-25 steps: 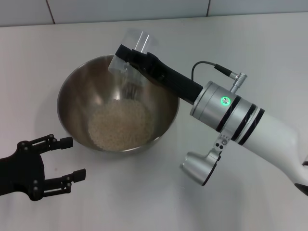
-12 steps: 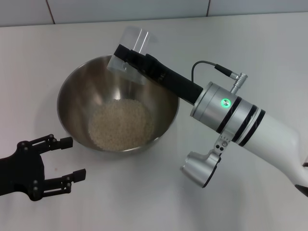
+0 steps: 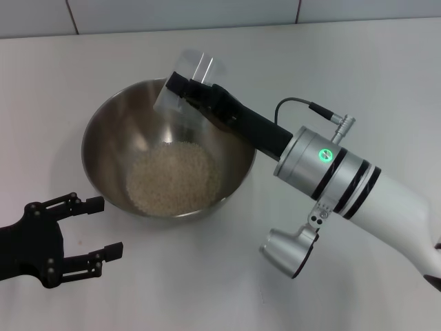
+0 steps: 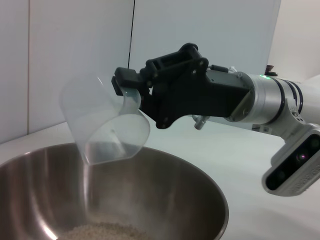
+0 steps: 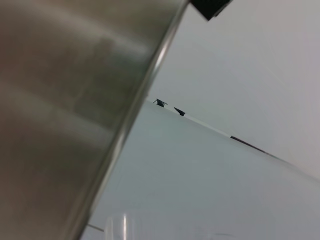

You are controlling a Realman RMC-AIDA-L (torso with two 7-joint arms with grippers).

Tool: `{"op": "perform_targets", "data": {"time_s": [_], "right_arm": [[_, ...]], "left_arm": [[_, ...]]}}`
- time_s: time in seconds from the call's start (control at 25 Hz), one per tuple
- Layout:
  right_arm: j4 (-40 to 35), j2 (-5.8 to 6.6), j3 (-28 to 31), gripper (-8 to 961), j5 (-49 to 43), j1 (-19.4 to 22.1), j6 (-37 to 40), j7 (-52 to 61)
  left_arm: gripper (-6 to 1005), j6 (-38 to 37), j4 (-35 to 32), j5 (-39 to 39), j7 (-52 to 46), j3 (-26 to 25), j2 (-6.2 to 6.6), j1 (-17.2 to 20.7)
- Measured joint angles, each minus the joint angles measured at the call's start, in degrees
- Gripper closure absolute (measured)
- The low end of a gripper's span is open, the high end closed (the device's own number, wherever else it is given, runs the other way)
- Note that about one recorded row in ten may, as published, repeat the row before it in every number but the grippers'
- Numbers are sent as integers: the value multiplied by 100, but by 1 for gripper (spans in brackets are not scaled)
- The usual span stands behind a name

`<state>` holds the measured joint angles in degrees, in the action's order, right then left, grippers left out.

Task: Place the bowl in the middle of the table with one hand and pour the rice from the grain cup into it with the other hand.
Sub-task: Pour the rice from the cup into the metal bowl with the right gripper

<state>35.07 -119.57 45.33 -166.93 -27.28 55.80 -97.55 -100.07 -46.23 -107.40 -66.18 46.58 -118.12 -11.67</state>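
The steel bowl (image 3: 103,148) stands on the white table (image 3: 358,76) with a pale heap of rice (image 3: 172,178) in its bottom. My right gripper (image 3: 185,88) is shut on the clear grain cup (image 3: 195,69) and holds it tipped over the bowl's far rim, mouth down toward the inside. The cup looks empty and no grains are falling. In the left wrist view the cup (image 4: 102,125) hangs tilted above the bowl (image 4: 200,182), gripped by the right gripper (image 4: 137,92), with rice (image 4: 105,232) below. My left gripper (image 3: 107,226) is open and empty at the front left, apart from the bowl.
The right arm with its green light ring (image 3: 324,153) stretches across the table's right half, its wrist camera (image 3: 286,247) hanging near the bowl's right side. A tiled edge (image 3: 207,14) runs along the back. The right wrist view shows the bowl's outer wall (image 5: 60,100).
The last falling grains have stopped. The right arm has shifted slightly toward the front and right, and the cup has tilted back a little. The left gripper has not moved.
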Motion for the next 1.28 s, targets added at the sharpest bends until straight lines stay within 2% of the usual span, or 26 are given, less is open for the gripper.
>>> {"op": "perform_targets", "data": {"time_s": [0.4,0.76,1.04,1.24,1.28], "right_arm": [[432,-21,27,941,106,485,5,1287],[706,-23,-297,941,1620,736,571,2206],[879,-22,-361,941,2407,892,680,2947],[1112,-8,-346,941,2786,1211,734,3620],[1171,0,-275,941,2838,1380,801,3960]], "left_arm": [[188,2,0,0,51,0,0,6],[188,7,0,1,60,0,-7,-1],[188,14,0,7,62,5,-18,-24],[188,12,0,23,62,2,-18,-35],[188,13,0,22,62,1,-18,-46]]}}
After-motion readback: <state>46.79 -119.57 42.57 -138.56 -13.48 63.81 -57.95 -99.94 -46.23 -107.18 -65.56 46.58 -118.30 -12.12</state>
